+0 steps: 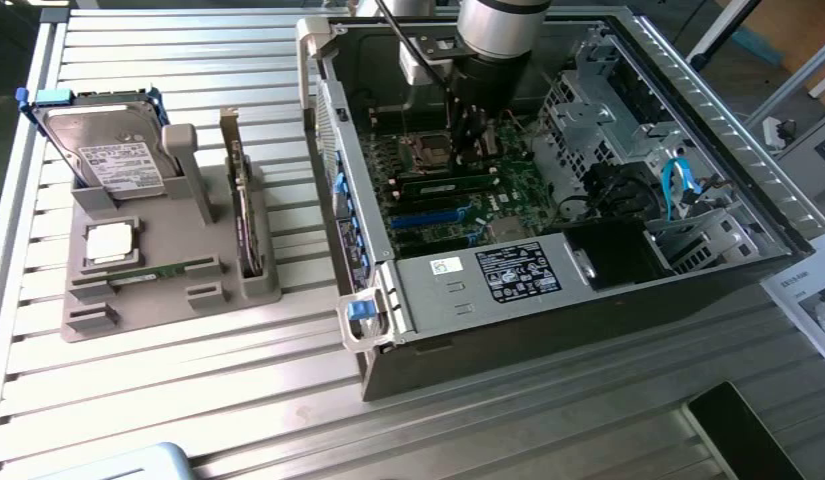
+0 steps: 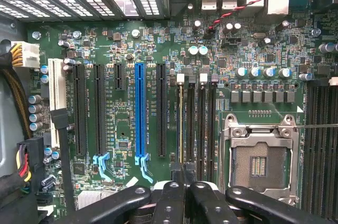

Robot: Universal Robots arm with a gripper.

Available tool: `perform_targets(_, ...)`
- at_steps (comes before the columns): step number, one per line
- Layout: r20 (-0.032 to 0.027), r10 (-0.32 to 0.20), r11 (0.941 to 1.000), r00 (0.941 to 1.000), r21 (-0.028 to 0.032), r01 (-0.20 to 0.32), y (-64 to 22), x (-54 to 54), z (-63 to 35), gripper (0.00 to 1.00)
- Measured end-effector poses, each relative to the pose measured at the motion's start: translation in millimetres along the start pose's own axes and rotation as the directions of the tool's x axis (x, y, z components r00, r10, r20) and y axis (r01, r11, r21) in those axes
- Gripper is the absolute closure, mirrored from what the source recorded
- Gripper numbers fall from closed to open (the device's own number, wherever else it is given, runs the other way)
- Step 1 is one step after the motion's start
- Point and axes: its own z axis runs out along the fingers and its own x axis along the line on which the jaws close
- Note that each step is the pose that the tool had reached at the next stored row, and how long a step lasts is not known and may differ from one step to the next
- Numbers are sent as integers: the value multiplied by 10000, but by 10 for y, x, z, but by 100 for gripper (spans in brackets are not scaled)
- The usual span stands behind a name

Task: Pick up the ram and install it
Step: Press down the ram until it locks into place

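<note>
Gripper [image 2: 185,184] closed, hovering inside the computer case [image 1: 732,130] over motherboard [image 2: 121,123] memory slots [image 2: 193,123]; whether it's gripping the ram is unclear. Misalignment risking bent slot.

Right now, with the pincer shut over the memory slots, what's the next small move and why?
Probably a short straight push down. The shut pincer sits over the ram, seen edge-on along one memory slot; whether it is seated can't be told, so keep it in line with the slot.
</note>
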Motion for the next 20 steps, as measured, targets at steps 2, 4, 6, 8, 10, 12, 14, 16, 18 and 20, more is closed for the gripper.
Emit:
perform_targets(2, -1, 0, 10000, 10000, -1, 0, 14, 0, -1, 89)
perform_targets(4, -1, 1, 10000, 10000, 0, -1, 46, 0, -2, 89)
perform_targets(6, 0, 1, 10000, 10000, 3, -1, 96, 0, -3, 89)
perform_targets(8, 0, 2, 10000, 10000, 7, -2, 148, 0, -5, 89)
perform_targets(10, 0, 1, 10000, 10000, 12, -1, 196, 0, -6, 89)
perform_targets(12, 1, 2, 10000, 10000, 15, -2, 240, 1, -8, 89)
perform_targets(14, 1, 2, 10000, 10000, 17, -2, 284, 1, -9, 89)
perform_targets(16, 1, 2, 10000, 10000, 18, -2, 329, 1, -11, 89)
perform_targets(18, 1, 2, 10000, 10000, 20, -2, 371, 1, -12, 89)
perform_targets(20, 1, 2, 10000, 10000, 21, -2, 408, 1, -14, 89)
